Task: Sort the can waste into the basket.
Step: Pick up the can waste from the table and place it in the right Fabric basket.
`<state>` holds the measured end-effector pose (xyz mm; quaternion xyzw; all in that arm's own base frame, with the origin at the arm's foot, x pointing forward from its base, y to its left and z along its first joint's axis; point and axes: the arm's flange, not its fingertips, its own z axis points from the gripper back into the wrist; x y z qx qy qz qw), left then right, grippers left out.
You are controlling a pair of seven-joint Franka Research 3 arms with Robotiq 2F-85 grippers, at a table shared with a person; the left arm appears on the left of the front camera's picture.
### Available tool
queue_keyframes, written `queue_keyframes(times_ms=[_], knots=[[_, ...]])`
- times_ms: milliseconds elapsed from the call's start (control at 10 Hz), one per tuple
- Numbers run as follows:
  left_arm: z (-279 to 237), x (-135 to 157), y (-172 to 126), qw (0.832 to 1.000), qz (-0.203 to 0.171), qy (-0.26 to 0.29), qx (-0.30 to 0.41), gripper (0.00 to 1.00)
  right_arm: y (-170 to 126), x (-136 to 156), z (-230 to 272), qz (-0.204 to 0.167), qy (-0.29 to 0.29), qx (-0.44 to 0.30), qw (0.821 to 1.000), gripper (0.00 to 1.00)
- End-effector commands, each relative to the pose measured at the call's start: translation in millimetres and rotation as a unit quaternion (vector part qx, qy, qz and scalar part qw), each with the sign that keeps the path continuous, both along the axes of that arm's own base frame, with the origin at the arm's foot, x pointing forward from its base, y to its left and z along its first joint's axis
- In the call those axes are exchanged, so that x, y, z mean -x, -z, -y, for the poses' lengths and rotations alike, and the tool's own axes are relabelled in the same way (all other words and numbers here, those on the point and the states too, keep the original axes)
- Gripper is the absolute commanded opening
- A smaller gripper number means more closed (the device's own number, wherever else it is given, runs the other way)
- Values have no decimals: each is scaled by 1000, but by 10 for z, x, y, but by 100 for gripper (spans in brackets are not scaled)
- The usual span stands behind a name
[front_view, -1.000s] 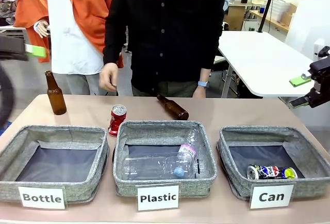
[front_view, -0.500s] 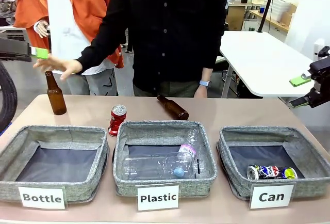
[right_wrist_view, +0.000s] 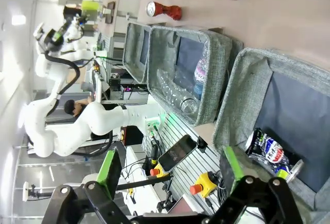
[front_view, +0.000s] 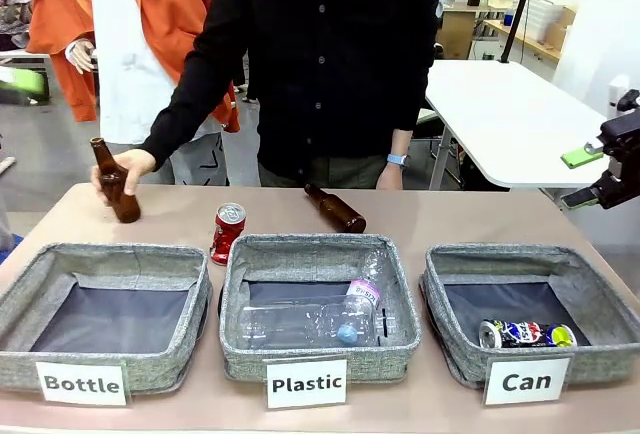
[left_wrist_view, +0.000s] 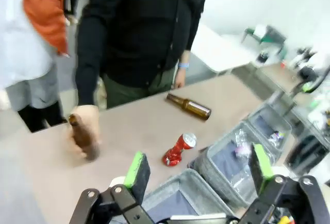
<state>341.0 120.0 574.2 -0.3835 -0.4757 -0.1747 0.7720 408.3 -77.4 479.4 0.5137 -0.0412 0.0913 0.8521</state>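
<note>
Table (front_view: 470, 216) is carrying three grey fabric baskets in a row along its near edge. A person in a black cardigan (front_view: 320, 54) is standing at the far side.

Baskets, left to right: "Bottle" basket (front_view: 110, 252), "Plastic" basket (front_view: 315, 244), "Can" basket (front_view: 520, 252), each showing a white card in front.

Left gripper (left_wrist_view: 198, 164) is hovering over the left end of the table, jaws standing wide apart and holding nothing. Right gripper (right_wrist_view: 170, 166) is hanging off the right end, above and beyond the "Can" basket, jaws likewise spread and holding nothing.

A clear plastic bottle (front_view: 310, 319) is lying on its side in the "Plastic" basket. The person's hand (front_view: 128, 166) is gripping a brown bottle (front_view: 118, 194) at far left, tilting it on the table. A second brown bottle (front_view: 337, 209) is lying on its side beyond the "Plastic" basket.

Red can (front_view: 227, 232) is standing on the table, leaning slightly, just beside the far left corner of the "Plastic" basket; contact cannot be told. Dented blue-and-white can (front_view: 525, 334) is lying on its side inside the "Can" basket, near its front wall.
</note>
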Motion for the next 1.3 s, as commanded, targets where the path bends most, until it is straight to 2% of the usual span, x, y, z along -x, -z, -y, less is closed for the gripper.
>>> queue_keyframes(times_ms=[0, 200, 400, 600, 700, 800, 900, 1000, 1200], knots=[[-645, 299, -60, 1000, -4, -10, 20, 100, -24, 7, 26, 9, -8, 0, 1000, 100], [-963, 391, 120, 998, -16, -38, 53, 100, -24, 7, 26, 9, -8, 0, 1000, 100], [-898, 238, 190, 996, -8, -86, 35, 100, -24, 7, 26, 9, -8, 0, 1000, 100], [-581, -10, 323, 998, -21, -53, 12, 100, -24, 7, 26, 9, -8, 0, 1000, 100], [-352, -245, 452, 997, -45, -54, -23, 100, -24, 7, 26, 9, -8, 0, 1000, 100], [-279, -411, 506, 997, -60, -29, -35, 100, -24, 7, 26, 9, -8, 0, 1000, 100], [-489, -391, 396, 999, -51, -20, -1, 100, -24, 7, 26, 9, -8, 0, 1000, 100], [-849, -209, 235, 999, -34, -10, 40, 100, -24, 7, 26, 9, -8, 0, 1000, 100], [-1575, 437, 211, 991, 6, -67, 114, 100, -24, 7, 26, 9, -8, 0, 1000, 100]])
